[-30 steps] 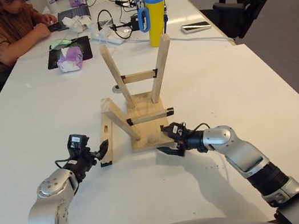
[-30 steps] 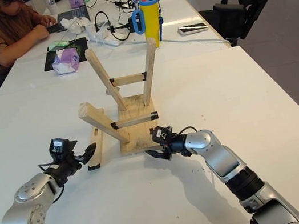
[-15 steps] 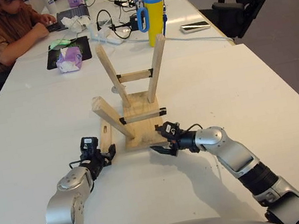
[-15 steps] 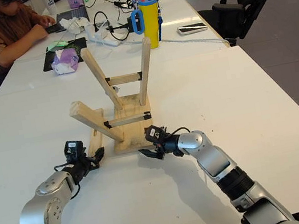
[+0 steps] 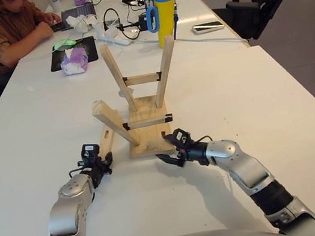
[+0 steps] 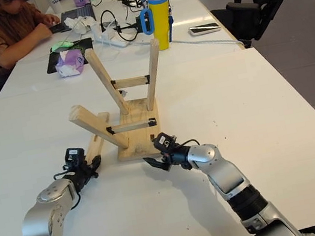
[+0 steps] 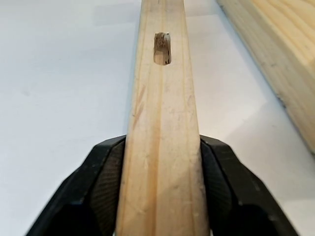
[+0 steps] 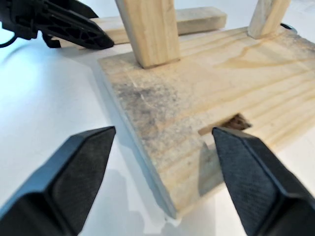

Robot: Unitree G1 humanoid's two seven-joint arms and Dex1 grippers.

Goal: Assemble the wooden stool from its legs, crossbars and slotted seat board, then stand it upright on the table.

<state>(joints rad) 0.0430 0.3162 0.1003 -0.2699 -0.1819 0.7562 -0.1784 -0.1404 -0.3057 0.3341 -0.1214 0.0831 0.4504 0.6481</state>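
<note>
The stool stands upside down: its seat board (image 5: pixel 148 142) lies flat on the white table (image 5: pixel 275 91), with two far legs (image 5: pixel 115 76) joined by a crossbar (image 5: pixel 141 79). A third leg (image 5: pixel 111 121) leans left, with a second crossbar (image 5: pixel 148 121) fixed to it, its right end free. A loose leg (image 5: pixel 106 141) lies on the table left of the board. My left gripper (image 5: pixel 100 164) is shut on the near end of this loose leg (image 7: pixel 162 98), below its mortise hole (image 7: pixel 161 48). My right gripper (image 5: pixel 169 150) is open, its fingers astride the board's near corner (image 8: pixel 162 147) by an empty slot (image 8: pixel 231 123).
A yellow bottle with a blue handle (image 5: pixel 164 16), a phone (image 5: pixel 207 27), a purple tissue pack (image 5: pixel 76 60) and cables lie on the far table. A person sits at its left end. The table's right edge (image 5: pixel 311 109) drops off to the floor.
The upturned stool and loose leg have shifted slightly left. My right gripper followed the board's near corner. My left forearm has drawn in toward the loose leg's end.
</note>
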